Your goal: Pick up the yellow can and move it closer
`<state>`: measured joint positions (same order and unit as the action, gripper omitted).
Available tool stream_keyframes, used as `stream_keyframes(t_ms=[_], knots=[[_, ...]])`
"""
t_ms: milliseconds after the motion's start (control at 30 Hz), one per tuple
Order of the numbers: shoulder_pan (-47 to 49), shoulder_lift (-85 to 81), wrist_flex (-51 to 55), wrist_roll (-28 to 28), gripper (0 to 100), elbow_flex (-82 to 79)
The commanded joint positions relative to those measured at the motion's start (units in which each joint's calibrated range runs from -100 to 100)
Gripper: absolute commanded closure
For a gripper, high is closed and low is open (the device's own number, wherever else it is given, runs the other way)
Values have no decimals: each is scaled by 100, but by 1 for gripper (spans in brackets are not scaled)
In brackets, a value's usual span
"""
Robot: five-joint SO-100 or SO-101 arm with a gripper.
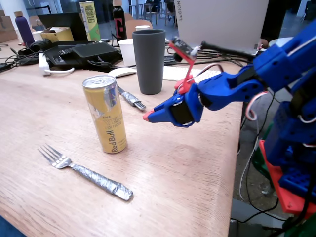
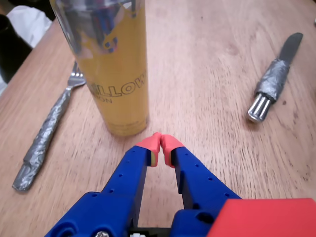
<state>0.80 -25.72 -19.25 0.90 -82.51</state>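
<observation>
The yellow can [image 1: 104,114] stands upright on the wooden table, silver top with a pull tab, dark lettering low on its side. In the wrist view the yellow can [image 2: 113,69] fills the upper left, just ahead and left of the fingertips. My blue gripper [image 1: 146,116] with red tips hovers a short way right of the can in the fixed view, apart from it. From the wrist, the gripper [image 2: 160,144] is shut, its red tips touching with nothing between them.
A fork [image 1: 86,173] with a foil-wrapped handle lies in front of the can. A foil-handled knife [image 1: 131,98] lies behind it. A tall dark grey tumbler [image 1: 148,60] stands further back, with a yellow-green carton [image 1: 90,20], cups and clutter beyond. The table edge [image 1: 232,197] runs at the right.
</observation>
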Motion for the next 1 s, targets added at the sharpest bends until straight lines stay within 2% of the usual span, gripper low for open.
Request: stream_keyframes(t_ms=[0,133,433,700,967], knots=[[72,120,-111,0,100,365],[935,120,-119,-39,100,365],[885,120,-119,15,100,365],[800,1217,-2615,10,100,261],[766,1123,-2713,20,100,-334]])
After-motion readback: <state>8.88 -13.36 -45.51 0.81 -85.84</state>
